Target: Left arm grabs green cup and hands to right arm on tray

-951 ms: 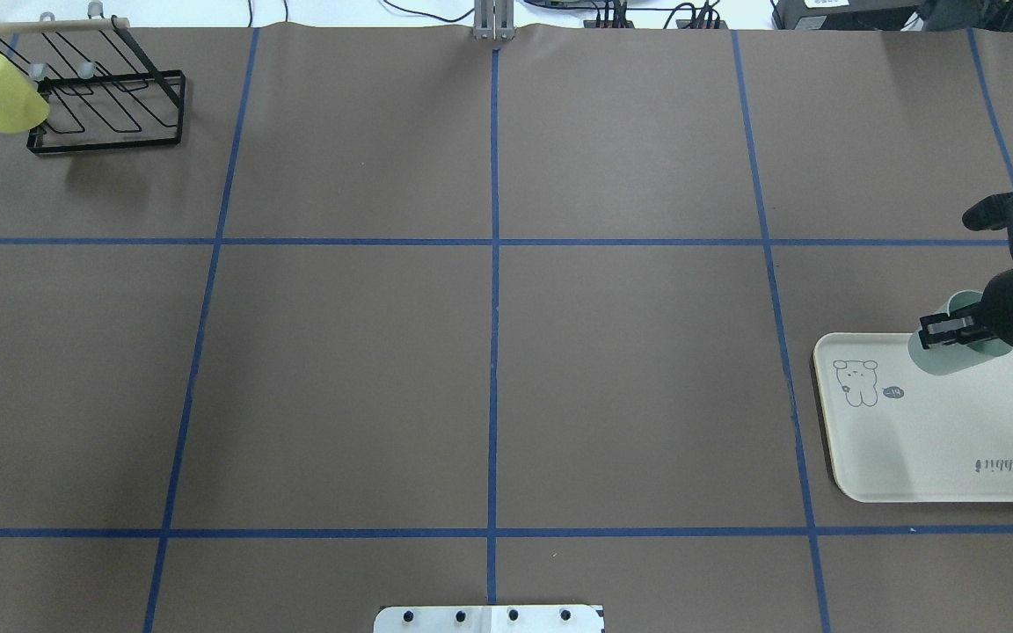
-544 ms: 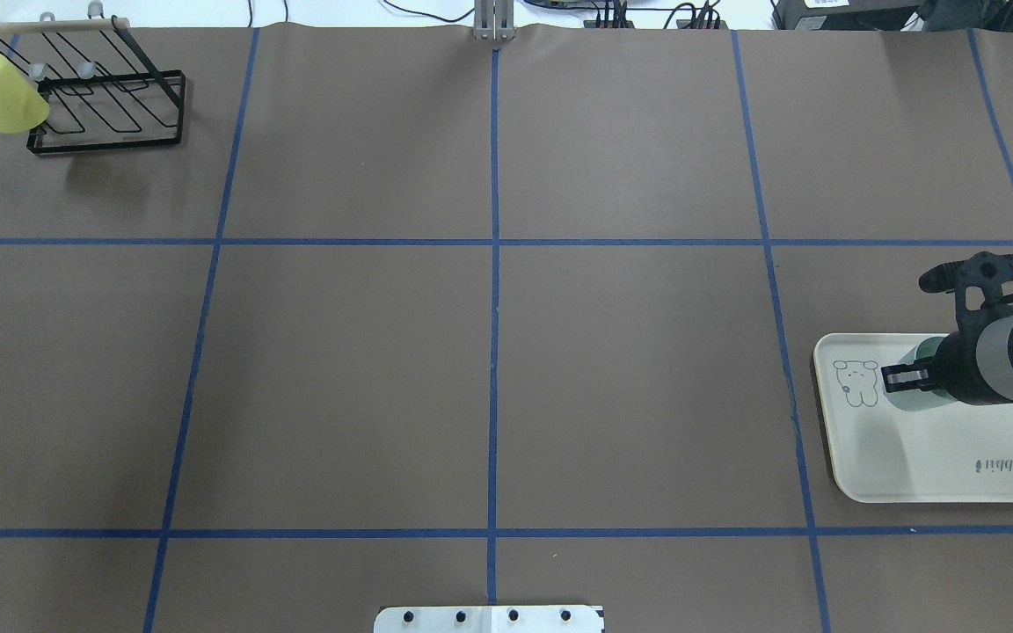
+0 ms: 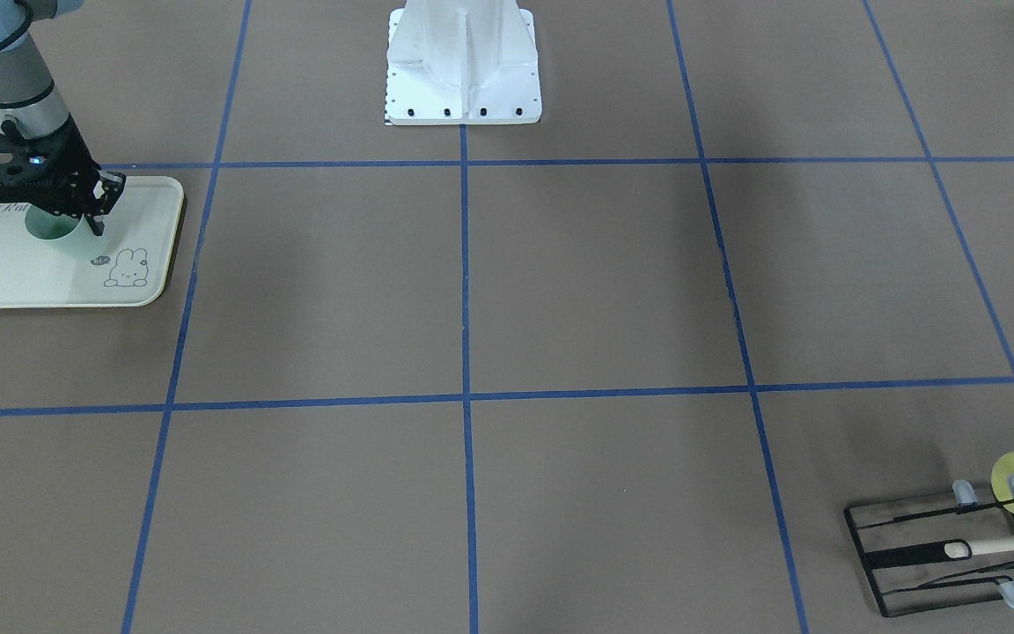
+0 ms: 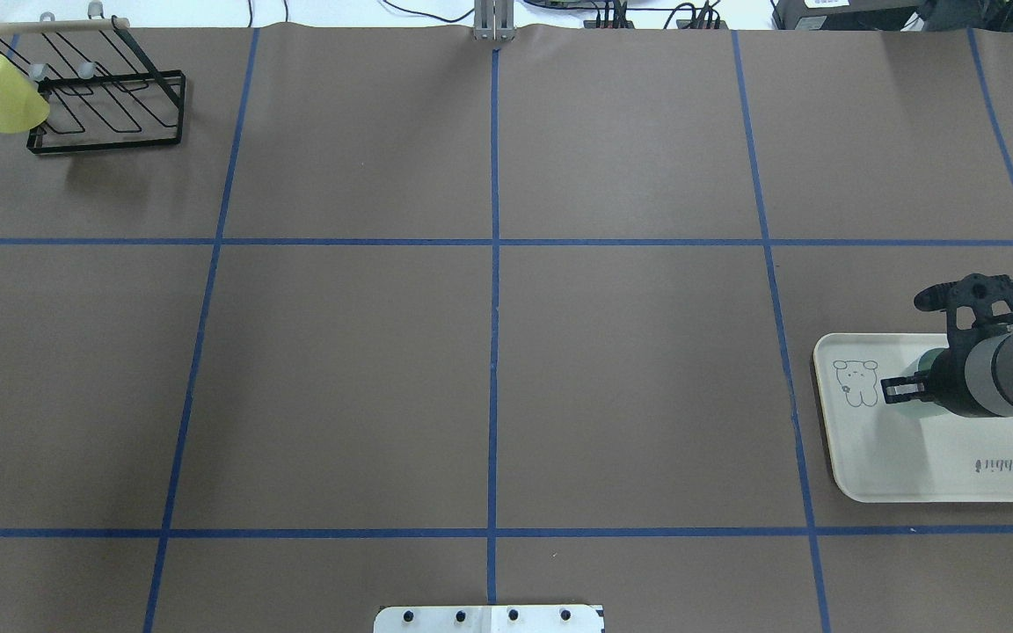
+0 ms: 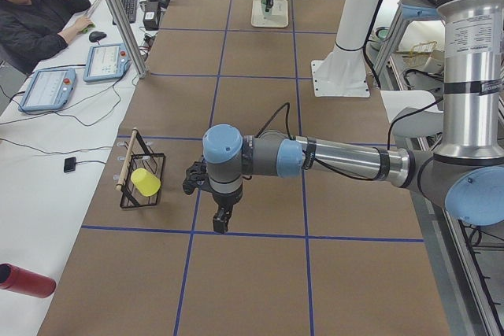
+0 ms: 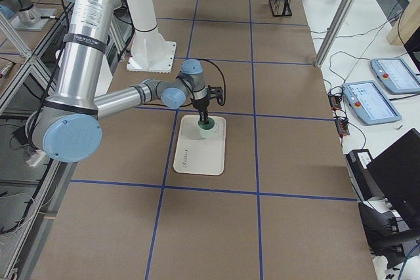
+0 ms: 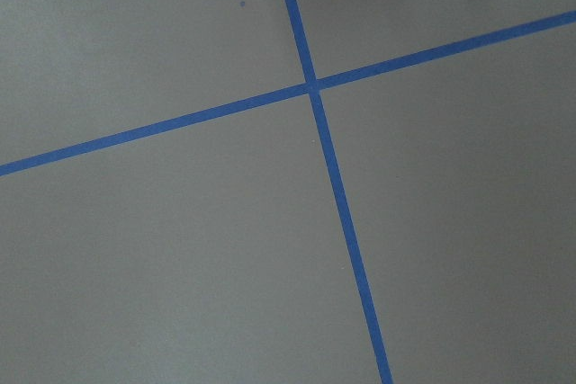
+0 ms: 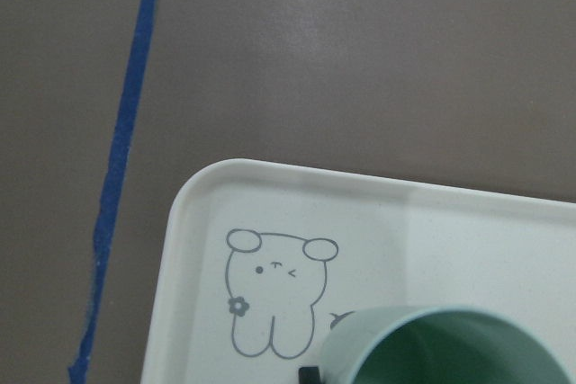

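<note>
Since my right tool is clamped on the rim of the pale mint-green plastic cup right at the cream rectangular rabbit tray, handover looks done; just letting go is left. My left tool hangs over the table, well apart, can't tell its opening.

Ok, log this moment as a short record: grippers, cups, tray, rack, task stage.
right gripper: shut on the green cup, gripping its rim from above
green cup: upright, mouth up, over the tray next to the bunny drawing; contact with the tray cannot be told
left gripper: above the table near the rack; open or shut cannot be told
yellow cup: tilted on the rack's end, at the opposite side from the tray
task stage: cup is with the right arm, not yet released
</note>
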Motion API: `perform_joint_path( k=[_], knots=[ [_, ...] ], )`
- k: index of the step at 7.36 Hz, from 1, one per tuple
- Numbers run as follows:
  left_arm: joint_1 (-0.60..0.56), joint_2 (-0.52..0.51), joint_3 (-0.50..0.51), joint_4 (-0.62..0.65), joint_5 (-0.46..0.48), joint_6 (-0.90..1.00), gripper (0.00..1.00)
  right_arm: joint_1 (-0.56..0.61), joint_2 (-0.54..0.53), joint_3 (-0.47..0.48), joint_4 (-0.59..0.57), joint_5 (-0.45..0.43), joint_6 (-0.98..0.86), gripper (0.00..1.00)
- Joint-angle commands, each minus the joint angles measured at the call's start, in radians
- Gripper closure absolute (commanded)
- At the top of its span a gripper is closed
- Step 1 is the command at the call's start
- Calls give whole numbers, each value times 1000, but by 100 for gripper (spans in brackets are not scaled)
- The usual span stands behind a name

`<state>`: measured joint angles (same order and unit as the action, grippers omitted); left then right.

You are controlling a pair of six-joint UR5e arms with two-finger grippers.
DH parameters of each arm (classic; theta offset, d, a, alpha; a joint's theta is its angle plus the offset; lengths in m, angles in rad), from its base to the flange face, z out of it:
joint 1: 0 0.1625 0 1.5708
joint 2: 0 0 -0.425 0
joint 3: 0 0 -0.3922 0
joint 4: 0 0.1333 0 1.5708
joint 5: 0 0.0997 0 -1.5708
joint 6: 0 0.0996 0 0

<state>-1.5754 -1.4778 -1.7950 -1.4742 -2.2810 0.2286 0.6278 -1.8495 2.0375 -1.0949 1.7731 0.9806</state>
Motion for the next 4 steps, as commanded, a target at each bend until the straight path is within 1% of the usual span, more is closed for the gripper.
perform_joint_path(
  k=[1,2,3,4],
  knots=[
    [2,1,3,0,0,0,0,0,-8,-20,29,0,0,100],
    [2,1,3,0,0,0,0,-2,-7,-29,29,-6,0,10],
    [2,1,3,0,0,0,0,-2,-2,-28,30,-6,0,0],
    [2,-1,6,0,0,0,0,0,1,-25,30,-3,-2,0]
  ],
)
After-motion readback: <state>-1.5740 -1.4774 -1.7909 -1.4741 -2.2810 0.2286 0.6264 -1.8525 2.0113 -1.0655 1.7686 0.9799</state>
